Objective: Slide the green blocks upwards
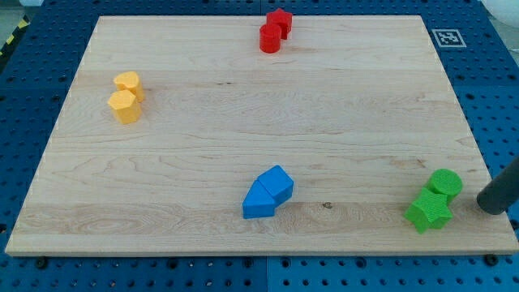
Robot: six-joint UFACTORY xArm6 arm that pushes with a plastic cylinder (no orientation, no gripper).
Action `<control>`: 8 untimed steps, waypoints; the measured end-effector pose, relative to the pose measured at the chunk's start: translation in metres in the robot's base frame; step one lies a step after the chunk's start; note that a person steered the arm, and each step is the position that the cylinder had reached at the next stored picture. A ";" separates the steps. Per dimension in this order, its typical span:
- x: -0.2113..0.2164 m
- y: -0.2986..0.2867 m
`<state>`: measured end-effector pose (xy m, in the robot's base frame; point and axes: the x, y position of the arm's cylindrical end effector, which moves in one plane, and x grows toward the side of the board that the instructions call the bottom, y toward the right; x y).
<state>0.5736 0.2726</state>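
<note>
Camera view: two green blocks, a cylinder (445,183) touching a star-like block (429,212), sit at the counter's (243,122) bottom-right corner. My tip (490,204), a plain rod with no tool, stands just right of them. Two blue (268,193), two yellow (126,96), two red blocks (274,32).

A pale, rectangular wooden board (243,146) with long horizontal grain fills most of the view. It lies on a blue perforated metal base (486,89) whose rows of small round holes show around all four edges. At about one o'clock, just off the board's corner, a white square marker tag with a black pattern (448,37) sits on the blue surface. At about ten o'clock a yellow-and-black striped strip (11,40) crosses the corner. The light is even and soft, casting only faint shadows.
</note>
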 end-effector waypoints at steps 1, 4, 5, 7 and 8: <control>-0.016 -0.032; 0.035 0.007; 0.044 -0.006; 0.044 -0.061; 0.044 -0.061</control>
<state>0.6180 0.2111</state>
